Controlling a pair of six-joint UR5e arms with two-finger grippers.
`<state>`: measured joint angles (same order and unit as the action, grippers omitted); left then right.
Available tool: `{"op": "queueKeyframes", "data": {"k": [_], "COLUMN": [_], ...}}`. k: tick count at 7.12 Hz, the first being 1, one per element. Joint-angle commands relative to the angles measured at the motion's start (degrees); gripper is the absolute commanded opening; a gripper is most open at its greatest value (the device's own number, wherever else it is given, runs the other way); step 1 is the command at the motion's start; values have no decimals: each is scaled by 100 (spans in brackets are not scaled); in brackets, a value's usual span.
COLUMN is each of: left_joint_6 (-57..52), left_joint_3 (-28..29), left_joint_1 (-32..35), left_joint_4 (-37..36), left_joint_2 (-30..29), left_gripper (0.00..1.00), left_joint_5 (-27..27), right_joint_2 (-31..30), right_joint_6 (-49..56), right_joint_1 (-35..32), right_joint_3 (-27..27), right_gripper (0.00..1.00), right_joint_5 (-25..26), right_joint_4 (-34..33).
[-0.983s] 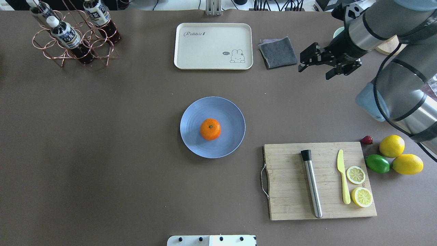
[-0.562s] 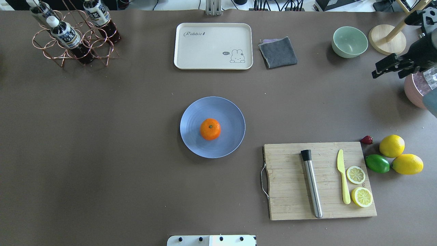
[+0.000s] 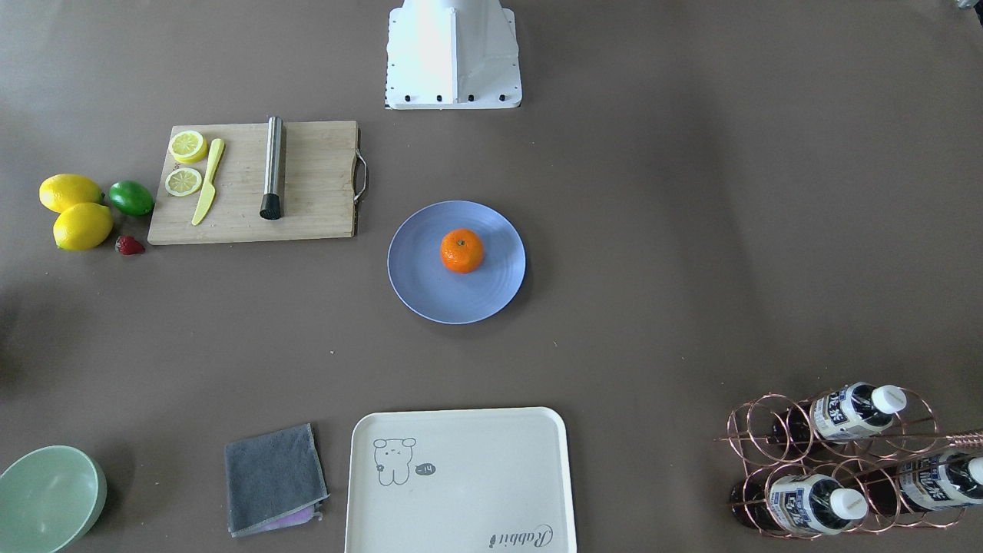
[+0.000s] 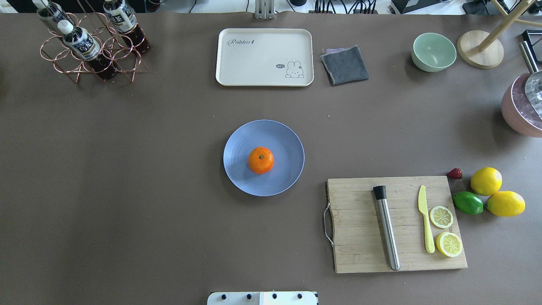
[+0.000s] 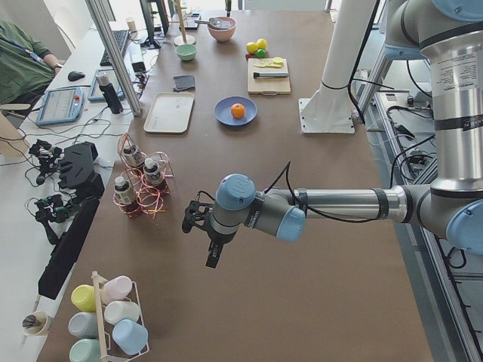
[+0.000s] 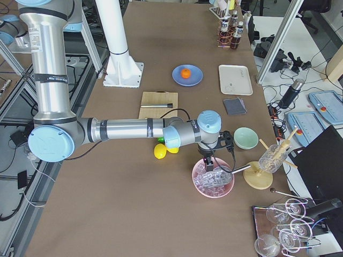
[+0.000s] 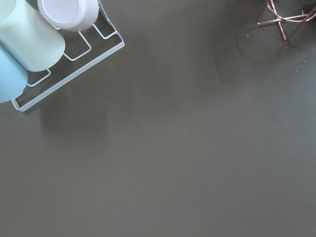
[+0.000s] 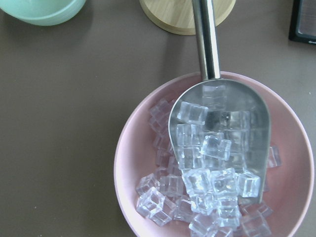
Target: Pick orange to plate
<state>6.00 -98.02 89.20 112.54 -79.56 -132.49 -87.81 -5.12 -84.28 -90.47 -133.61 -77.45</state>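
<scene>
The orange (image 4: pixel 261 160) rests upright near the middle of the light-blue plate (image 4: pixel 288 140), stem spot up, at the table's centre; it also shows in the front-facing view as the orange (image 3: pixel 461 251) on the plate (image 3: pixel 430 288). No gripper is near them. My left gripper (image 5: pixel 202 234) shows only in the exterior left view, hovering far down the table by the bottle rack; it is open. My right gripper (image 6: pixel 208 163) shows in the exterior right view and at the top edge of the exterior left view, above a pink bowl; it is open too.
A cutting board (image 4: pixel 360 220) with muddler, knife and lemon slices lies right of the plate, beside lemons (image 4: pixel 486 181) and a lime (image 4: pixel 468 203). At the back stand a cream tray (image 4: pixel 264 57), grey cloth (image 4: pixel 345 64), green bowl (image 4: pixel 433 51) and bottle rack (image 4: pixel 91 46). The pink bowl (image 8: pixel 129 148) holds ice and a scoop (image 8: pixel 217 123).
My right arm has drawn back from over the table's back right and left the overhead view on the right. The orange and plate have not moved.
</scene>
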Motion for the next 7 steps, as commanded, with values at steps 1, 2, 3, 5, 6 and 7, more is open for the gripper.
{"op": "queueKeyframes", "data": {"k": [1, 2, 3, 5, 6, 7], "left_joint_6": [32, 59, 68, -11, -11, -11], "left_joint_3": [265, 188, 91, -295, -279, -279], "left_joint_1": [1, 1, 1, 19, 19, 19], "left_joint_4": [40, 5, -108, -1152, -1120, -1094], "left_joint_2": [-77, -86, -173, -393, -367, -367], "left_gripper": [98, 98, 98, 98, 98, 98], "left_joint_5": [-67, -84, -76, -181, -172, -172], "right_joint_2": [0, 35, 44, -34, -35, -17], "right_joint_6": [735, 1114, 1118, 1118, 1075, 1074], "right_joint_1": [-508, -606, -633, -633, -633, -633], "right_joint_3": [-40, -58, -49, -93, -111, -128], "right_gripper": [100, 100, 100, 100, 100, 100], "right_joint_5": [-16, -16, -16, 37, 72, 64], "right_joint_4": [-555, -952, -990, -956, -947, -938]}}
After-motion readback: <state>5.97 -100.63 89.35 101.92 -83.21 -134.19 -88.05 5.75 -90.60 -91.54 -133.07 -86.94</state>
